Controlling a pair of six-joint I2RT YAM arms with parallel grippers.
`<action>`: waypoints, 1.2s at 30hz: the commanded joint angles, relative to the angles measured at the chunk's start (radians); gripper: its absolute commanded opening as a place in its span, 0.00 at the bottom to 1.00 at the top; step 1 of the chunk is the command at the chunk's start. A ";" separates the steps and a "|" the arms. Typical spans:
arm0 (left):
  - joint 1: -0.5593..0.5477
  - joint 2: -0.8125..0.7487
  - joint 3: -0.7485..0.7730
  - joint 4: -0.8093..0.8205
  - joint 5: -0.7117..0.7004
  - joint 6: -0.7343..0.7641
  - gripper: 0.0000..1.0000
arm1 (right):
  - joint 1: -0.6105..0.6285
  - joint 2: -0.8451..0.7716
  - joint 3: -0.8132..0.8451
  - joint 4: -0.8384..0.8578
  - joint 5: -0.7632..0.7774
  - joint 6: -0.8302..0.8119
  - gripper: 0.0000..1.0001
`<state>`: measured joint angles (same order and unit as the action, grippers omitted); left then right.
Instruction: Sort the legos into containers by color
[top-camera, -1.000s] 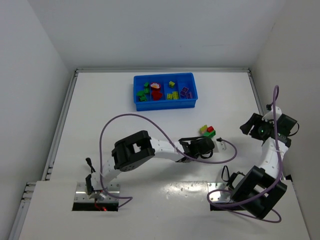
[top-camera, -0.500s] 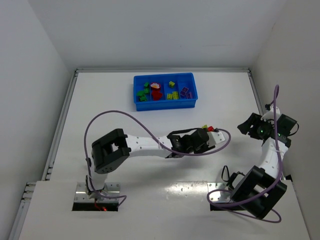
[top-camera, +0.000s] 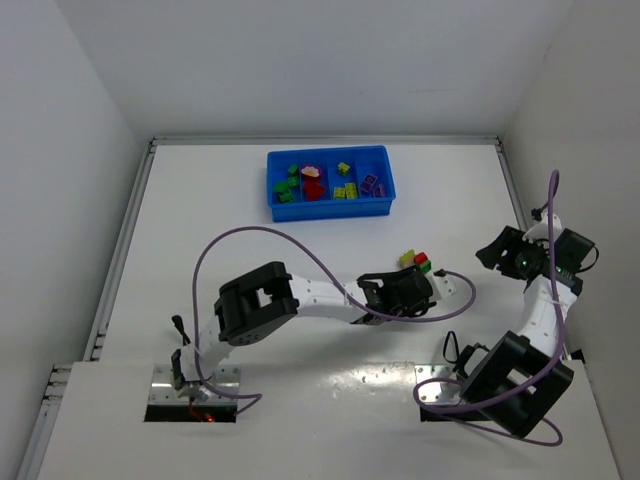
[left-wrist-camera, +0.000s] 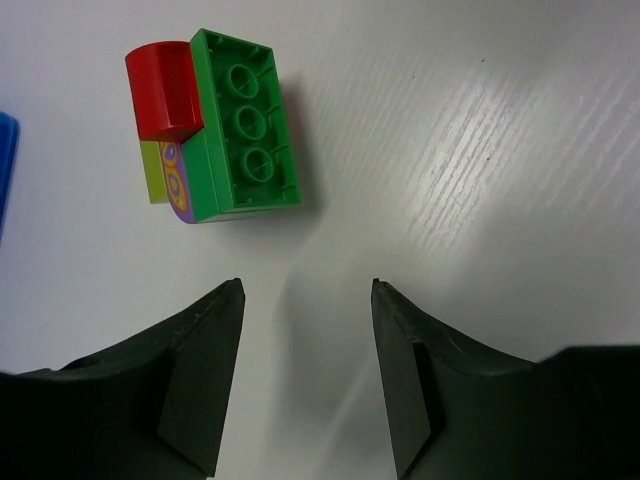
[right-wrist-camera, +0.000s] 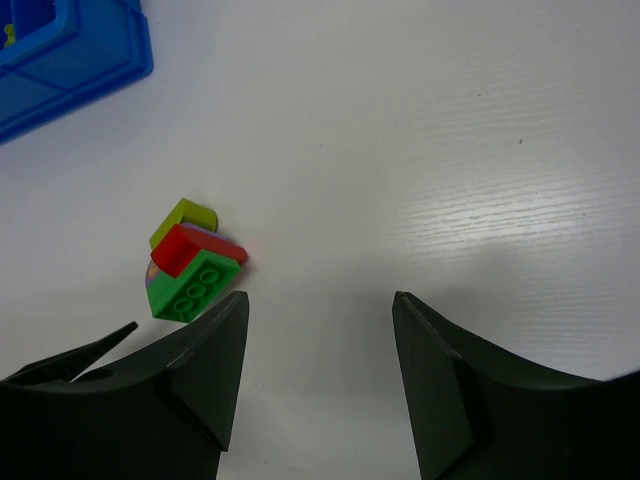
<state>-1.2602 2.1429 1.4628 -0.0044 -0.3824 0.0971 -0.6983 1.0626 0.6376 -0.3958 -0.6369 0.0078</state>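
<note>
A clump of stacked legos (top-camera: 416, 262), green, red, yellow-green and purple, lies on the white table right of centre; it also shows in the left wrist view (left-wrist-camera: 215, 128) and the right wrist view (right-wrist-camera: 192, 272). My left gripper (left-wrist-camera: 306, 290) is open and empty, just short of the clump (top-camera: 425, 283). My right gripper (right-wrist-camera: 320, 300) is open and empty, held above the table at the right (top-camera: 497, 250). The blue tray (top-camera: 330, 206) at the back holds green, red, yellow and purple legos, each colour in its own compartment.
White walls enclose the table on the left, back and right. A metal rail (top-camera: 122, 250) runs along the left edge. Purple cables (top-camera: 262, 236) loop over the table from both arms.
My left gripper moved forward over the clump half a second ago, then drew back a little. The clump lies in the same place. The right arm has not moved.
</note>
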 joint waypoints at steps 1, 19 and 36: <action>-0.013 0.026 0.042 0.060 -0.047 0.015 0.60 | -0.006 0.000 -0.001 0.040 -0.012 -0.011 0.60; -0.022 0.190 0.214 0.069 -0.164 0.105 0.61 | -0.006 0.010 -0.001 0.040 -0.012 -0.011 0.60; -0.013 0.253 0.291 0.050 -0.236 0.165 0.06 | -0.006 0.010 -0.001 0.031 -0.021 -0.020 0.60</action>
<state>-1.2709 2.4050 1.7199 0.0383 -0.5968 0.2550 -0.6983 1.0733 0.6373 -0.3935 -0.6373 0.0036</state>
